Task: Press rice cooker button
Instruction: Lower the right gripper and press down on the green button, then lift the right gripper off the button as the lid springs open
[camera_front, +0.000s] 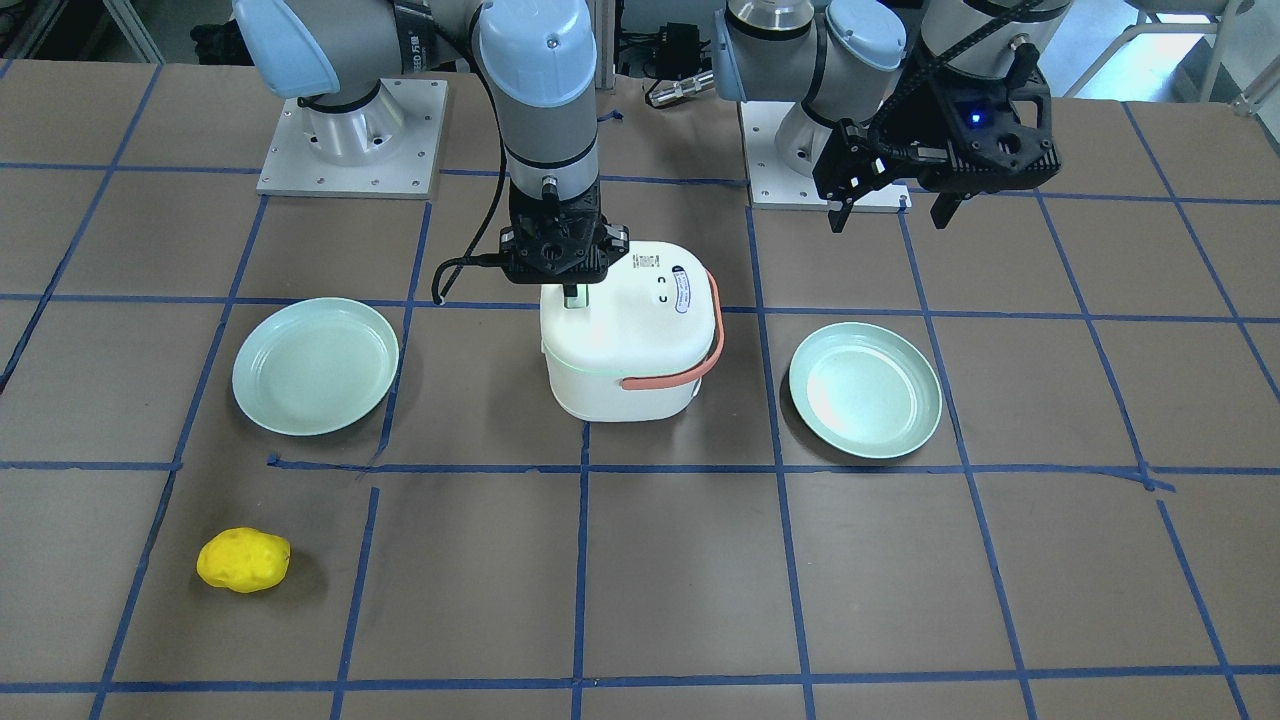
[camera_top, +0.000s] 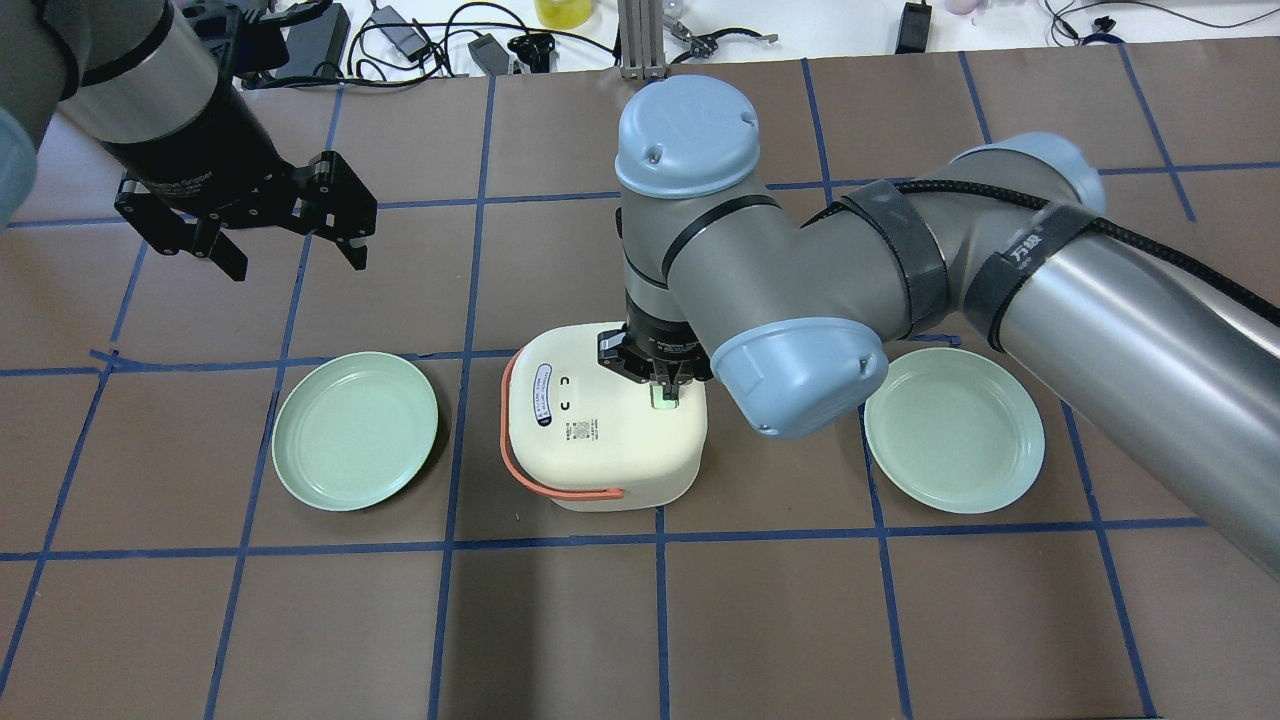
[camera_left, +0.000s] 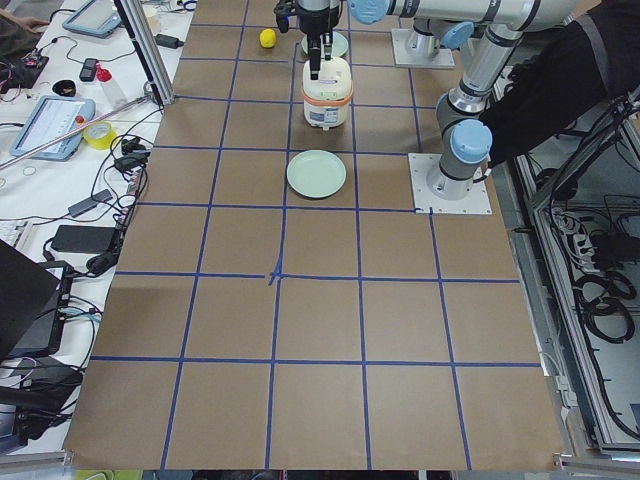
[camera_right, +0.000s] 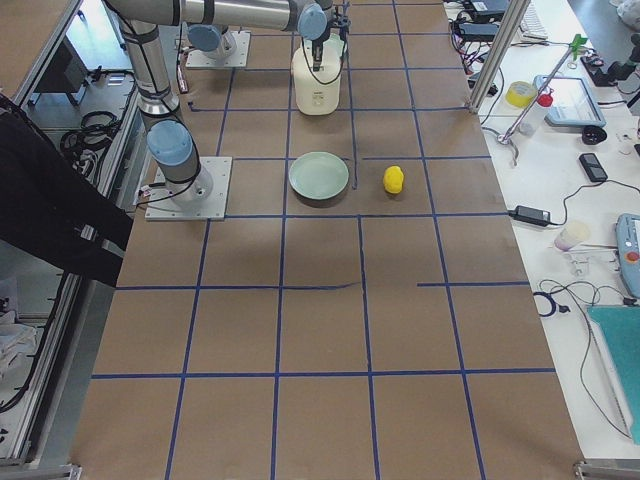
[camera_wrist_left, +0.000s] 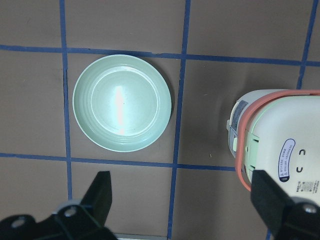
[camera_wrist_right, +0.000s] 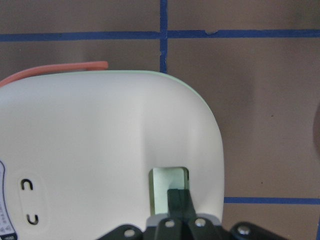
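The left claw (camera_top: 298, 262) is hanging wide open — holding nothing. A green plate (camera_top: 355, 430) is lying beside the rice cooker (camera_top: 600, 440), mid-table. The right claw (camera_wrist_right: 178, 196) is sitting pinched together, empty, its tip poking the button (camera_wrist_right: 161, 181) on top — a second plate (camera_top: 953, 440) is lying beyond.

Front and overhead views opposed, sharing rice cooker (camera_front: 625, 350), wrist cameras close

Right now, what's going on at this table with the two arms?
The right hand, fingers closed, is down on top of the white rice cooker, its tip in the recess at the pale green button. Whether it is actually pressing cannot be told. The left hand hangs open above the table, holding nothing. An empty green plate lies on the left arm's side of the rice cooker, a second plate on the other.
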